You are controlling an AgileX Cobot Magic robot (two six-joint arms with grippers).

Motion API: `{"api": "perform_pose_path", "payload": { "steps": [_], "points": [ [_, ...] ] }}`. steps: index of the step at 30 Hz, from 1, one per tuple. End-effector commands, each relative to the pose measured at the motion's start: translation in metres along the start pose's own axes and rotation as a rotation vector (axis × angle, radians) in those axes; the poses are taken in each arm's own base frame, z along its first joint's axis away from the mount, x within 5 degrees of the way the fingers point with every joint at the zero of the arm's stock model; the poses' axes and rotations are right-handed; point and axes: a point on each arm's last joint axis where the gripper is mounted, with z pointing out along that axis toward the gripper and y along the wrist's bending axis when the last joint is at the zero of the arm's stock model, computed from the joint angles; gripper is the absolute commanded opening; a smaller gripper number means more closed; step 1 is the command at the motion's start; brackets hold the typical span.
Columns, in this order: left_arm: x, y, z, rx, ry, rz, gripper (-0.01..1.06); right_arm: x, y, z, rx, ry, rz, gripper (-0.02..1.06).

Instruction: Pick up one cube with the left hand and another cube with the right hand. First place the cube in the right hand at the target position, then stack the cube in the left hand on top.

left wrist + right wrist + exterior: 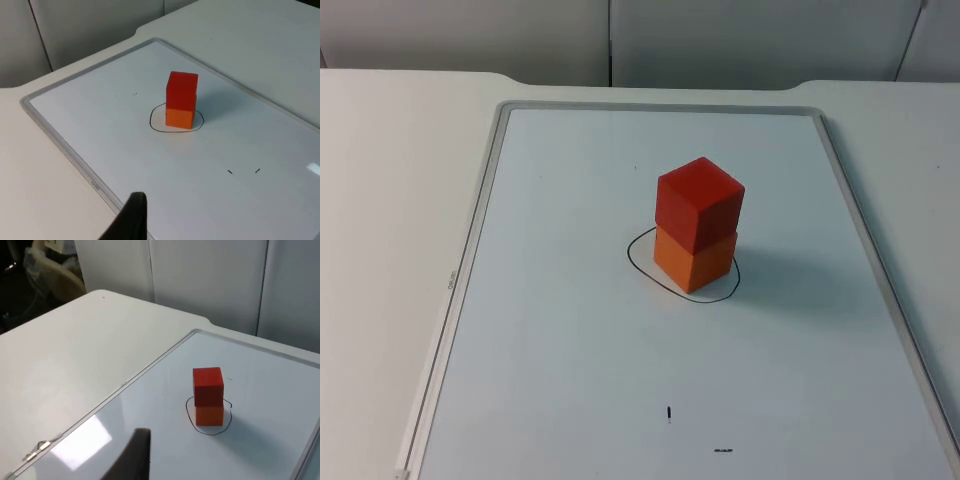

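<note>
The red cube [699, 203] sits on the orange cube [693, 260] inside the drawn circle [638, 262], centre frame, slightly twisted. Finger state cannot be told for either gripper. Avoid bumping the whiteboard [520, 300]; the stack could topple.

White counter [390, 200], carrying a whiteboard [560, 380] that lies flat, its pale grey frame [470, 240] running along all visible sides. Two small black marks on the board surface: a short upright stroke [669, 412] and, just beside it, a short horizontal dash [723, 451]. Behind the counter, a grey partition wall [720, 40] with vertical seams. Beyond the counter's far edge, a beige chair-like object [55, 277] stands against a dark background.
</note>
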Motion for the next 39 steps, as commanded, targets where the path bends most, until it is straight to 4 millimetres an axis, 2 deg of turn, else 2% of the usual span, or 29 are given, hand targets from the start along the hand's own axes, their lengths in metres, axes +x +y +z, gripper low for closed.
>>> {"api": "perform_pose_path", "payload": {
  "steps": [1, 6, 9, 12, 16, 39],
  "points": [
    [0.015, -0.001, -0.005, -0.001, 0.0, -0.025, 1.05, 0.009, 0.0, -0.004, 0.001, -0.008, 0.007, 0.97],
    [0.035, -0.002, -0.016, -0.027, -0.039, -0.01, 1.05, 0.019, -0.002, -0.003, 0.019, 0.037, -0.006, 0.97],
    [0.038, 0.001, -0.015, -0.062, -0.012, -0.019, 1.05, 0.021, -0.003, -0.003, 0.025, 0.065, -0.01, 0.97],
    [0.05, 0.008, -0.005, -0.127, 0.063, -0.057, 1.05, 0.024, -0.004, -0.002, 0.042, 0.086, -0.021, 0.97],
    [0.05, 0.012, -0.006, -0.179, 0.057, -0.091, 1.05, 0.028, -0.004, 0.001, 0.044, 0.109, -0.021, 0.97],
    [0.049, 0.01, -0.006, -0.15, 0.058, -0.052, 1.05, 0.035, -0.008, 0.0, 0.084, 0.183, -0.053, 0.97]
  ]
}}
